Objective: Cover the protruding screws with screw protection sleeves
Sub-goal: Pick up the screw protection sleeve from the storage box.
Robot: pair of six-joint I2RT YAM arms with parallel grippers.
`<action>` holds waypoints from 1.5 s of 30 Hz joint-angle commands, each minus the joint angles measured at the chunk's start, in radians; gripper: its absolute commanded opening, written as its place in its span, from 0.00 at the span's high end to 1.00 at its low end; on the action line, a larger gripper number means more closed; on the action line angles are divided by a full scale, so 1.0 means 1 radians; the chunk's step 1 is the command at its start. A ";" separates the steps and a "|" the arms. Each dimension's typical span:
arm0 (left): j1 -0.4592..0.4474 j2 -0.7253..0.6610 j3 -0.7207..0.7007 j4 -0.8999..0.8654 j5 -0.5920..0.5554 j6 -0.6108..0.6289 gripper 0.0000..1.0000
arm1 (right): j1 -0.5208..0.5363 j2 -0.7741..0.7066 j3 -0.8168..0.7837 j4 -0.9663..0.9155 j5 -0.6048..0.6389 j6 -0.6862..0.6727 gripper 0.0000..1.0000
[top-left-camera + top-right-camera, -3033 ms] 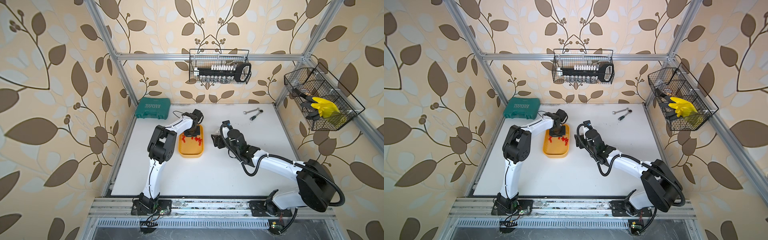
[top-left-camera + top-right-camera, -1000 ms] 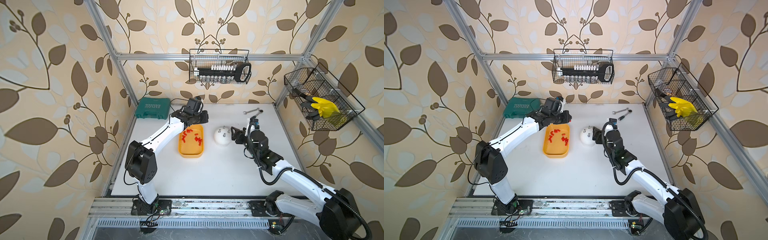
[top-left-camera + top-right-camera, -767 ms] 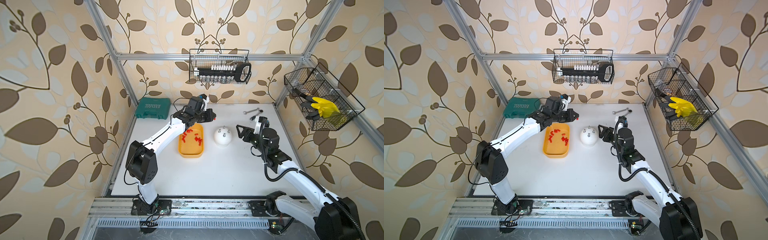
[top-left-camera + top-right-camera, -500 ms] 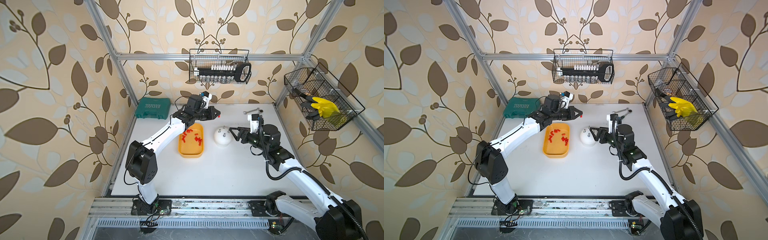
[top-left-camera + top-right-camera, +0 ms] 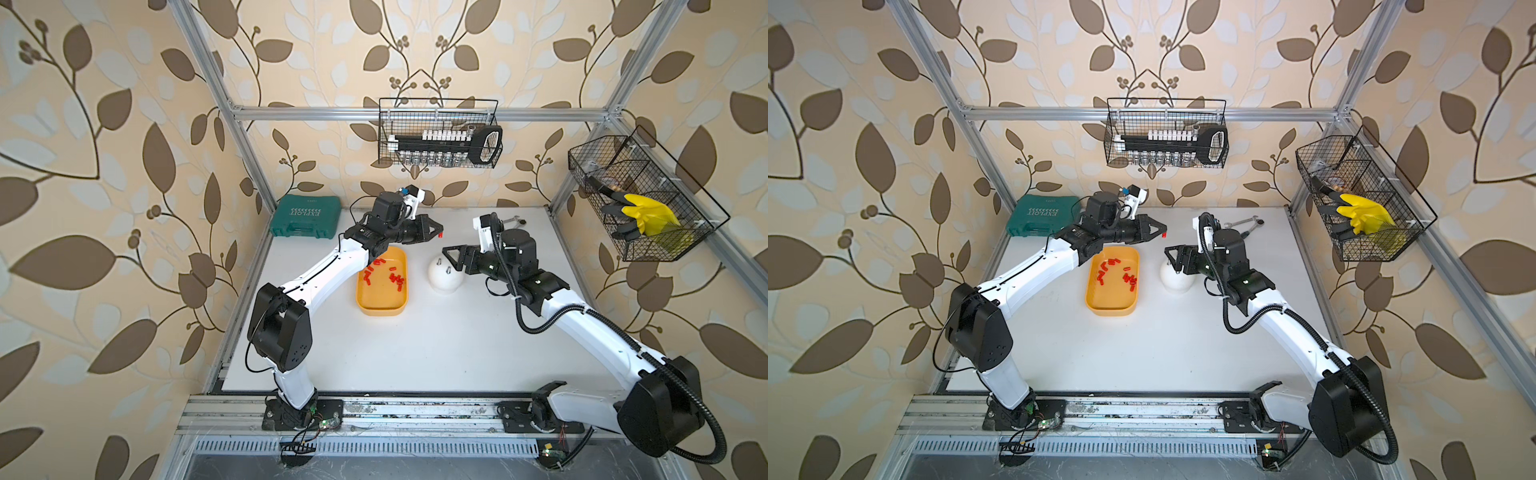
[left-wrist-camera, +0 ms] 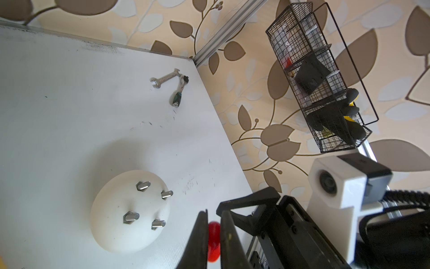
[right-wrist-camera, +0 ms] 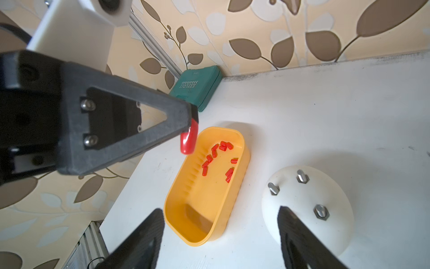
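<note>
On the white table (image 5: 436, 353), just toward one o'clock of its middle, sits the white dome (image 5: 440, 283). Four short grey screws (image 6: 143, 185) stand bare from its top, some with a hex nut at the foot. At nine o'clock of the dome, the yellow tray (image 5: 382, 311) holds loose red caps (image 7: 209, 158), small, glossy and round-ended.

My left gripper (image 6: 213, 221) is clamped on one cap (image 7: 188, 139), in the air toward twelve o'clock of the dome. My right gripper (image 7: 220, 209) is spread wide and empty at three o'clock of the dome; whether a finger touches it I cannot tell.

In my right wrist view one finger hides the fourth screw, so three show. The tray's caps clump together: about a dozen, no exact count. Two wrenches (image 5: 1241, 223) lie at two o'clock of the dome, one green case (image 5: 305, 216) at ten.
</note>
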 commanded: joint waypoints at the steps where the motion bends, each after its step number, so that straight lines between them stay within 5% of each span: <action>1: 0.001 -0.071 -0.014 0.055 0.025 0.006 0.87 | 0.006 0.007 0.040 0.011 -0.010 0.006 0.22; 16: 0.002 -0.092 -0.047 0.077 0.022 -0.010 0.87 | 0.013 0.113 0.111 0.041 0.029 0.032 0.23; 45: 0.001 -0.071 -0.039 0.082 0.021 -0.011 0.87 | 0.012 0.082 0.105 0.030 0.107 -0.001 0.24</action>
